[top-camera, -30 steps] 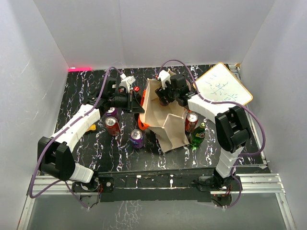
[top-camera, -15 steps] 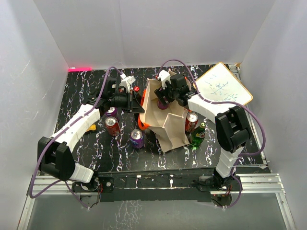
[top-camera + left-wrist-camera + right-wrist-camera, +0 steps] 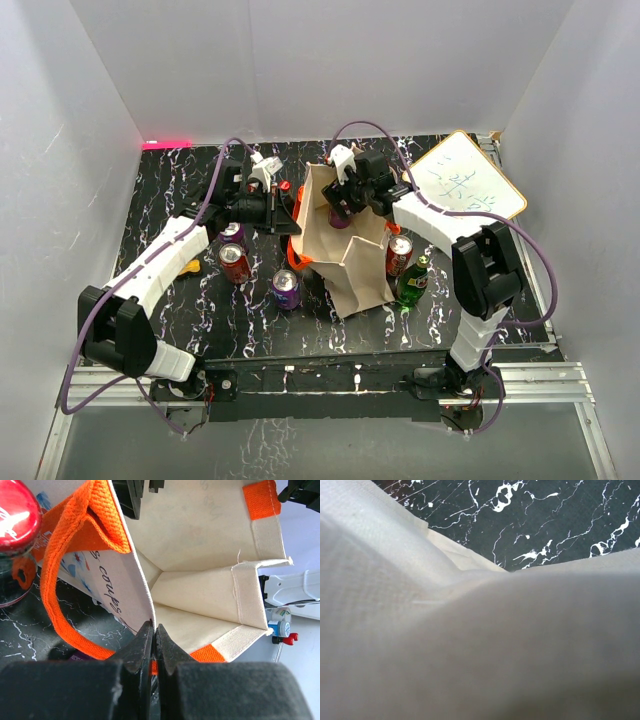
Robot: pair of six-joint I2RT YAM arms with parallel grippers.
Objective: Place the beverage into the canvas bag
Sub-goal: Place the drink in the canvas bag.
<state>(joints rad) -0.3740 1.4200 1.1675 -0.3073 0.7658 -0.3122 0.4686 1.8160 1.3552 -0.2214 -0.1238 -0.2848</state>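
A black, white-veined marble-pattern bench (image 3: 170,190) is enclosed by plain white walls (image 3: 300,60). The tall beige canvas bag with orange handles (image 3: 350,262) is stood mid-bench, its rim pinched tight by the left tool (image 3: 153,632). The right tool (image 3: 340,200) is held over the bag's mouth, where a purple can (image 3: 338,218) seems lodged; its jaws are wide open.

Light: bright, even, diffuse; white walls (image 3: 300,60) softly lit.
Glare: pink-red glow (image 3: 165,143), upper left of the top view.
Focus, right wrist: canvas bag (image 3: 470,645) a blur; marbled table (image 3: 545,520) along the top sharp.
Shadows: soft, faint.
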